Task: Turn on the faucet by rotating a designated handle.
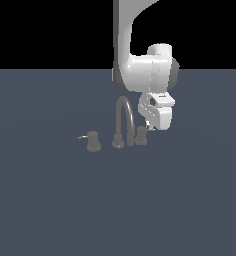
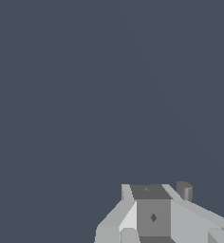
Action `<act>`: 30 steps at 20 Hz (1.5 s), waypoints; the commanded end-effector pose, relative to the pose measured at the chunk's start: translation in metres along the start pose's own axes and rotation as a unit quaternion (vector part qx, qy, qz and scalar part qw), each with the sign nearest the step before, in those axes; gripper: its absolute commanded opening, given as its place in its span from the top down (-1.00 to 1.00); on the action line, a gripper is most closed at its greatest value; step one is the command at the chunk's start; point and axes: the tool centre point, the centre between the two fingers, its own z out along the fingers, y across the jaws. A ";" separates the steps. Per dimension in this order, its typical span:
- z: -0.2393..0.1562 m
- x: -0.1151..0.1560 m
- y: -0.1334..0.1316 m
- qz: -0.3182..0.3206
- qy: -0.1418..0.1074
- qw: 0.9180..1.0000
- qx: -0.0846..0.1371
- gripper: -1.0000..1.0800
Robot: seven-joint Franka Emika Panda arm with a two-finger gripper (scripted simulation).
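White arm (image 1: 124,45) descends from above, wrist bent; claw (image 1: 148,125) points downward, tilted. Jaw spacing not discernible.

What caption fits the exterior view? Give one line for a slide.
Panda gripper lowered beside the handle at the faucet spout's tip; the twin knob stands apart.

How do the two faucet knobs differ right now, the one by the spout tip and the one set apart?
The handle sits against the spout tip, under the gripper; the far knob stands alone at the exterior view's left. The far knob's lever shows clearly; the handle's is mostly hidden. Both are stubby grey cylinders.
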 end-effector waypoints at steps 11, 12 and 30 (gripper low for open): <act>-0.001 -0.003 0.031 0.003 0.000 1.000 -0.002 1.00; 0.000 -0.003 0.035 0.003 0.000 1.000 -0.003 1.00; -0.001 -0.035 0.063 0.004 0.000 1.000 -0.003 1.00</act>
